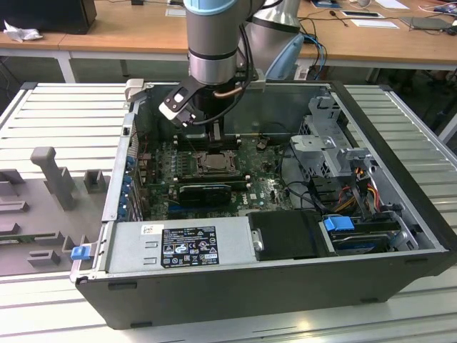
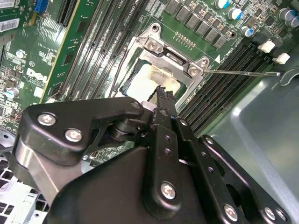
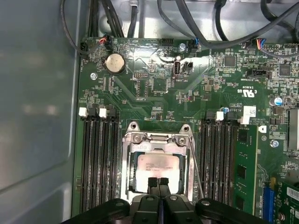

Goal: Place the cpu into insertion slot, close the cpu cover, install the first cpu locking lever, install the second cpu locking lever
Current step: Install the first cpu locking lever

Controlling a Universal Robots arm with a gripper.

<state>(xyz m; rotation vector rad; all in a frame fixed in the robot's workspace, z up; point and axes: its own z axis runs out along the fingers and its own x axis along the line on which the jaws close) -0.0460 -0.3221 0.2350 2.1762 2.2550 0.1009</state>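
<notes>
The claw (image 3: 158,183) is pinched shut, its two fingertips (image 3: 153,182) pressed together with nothing visible between them. In both wrist views it hangs tip-down right over the near edge of the cpu (image 3: 156,169). The cpu lies flat in the insertion slot (image 3: 132,161), and the cpu cover (image 3: 156,139) is folded down around it so that the pale top shows through the window.

Just to one side of the claw, a thin locking lever (image 3: 195,163) runs lengthwise along the cover's edge, between the cover and the memory slots (image 3: 224,158). In the second wrist view the lever (image 2: 243,73) juts free from the cover's corner, so it looks unlatched.

In the exterior view the arm (image 1: 212,36) drops nearly straight down into the open computer case (image 1: 250,300), wrist vertical, claw (image 1: 216,139) above the motherboard (image 1: 264,189). The case sits on a ribbed metal counter (image 1: 64,107).
</notes>
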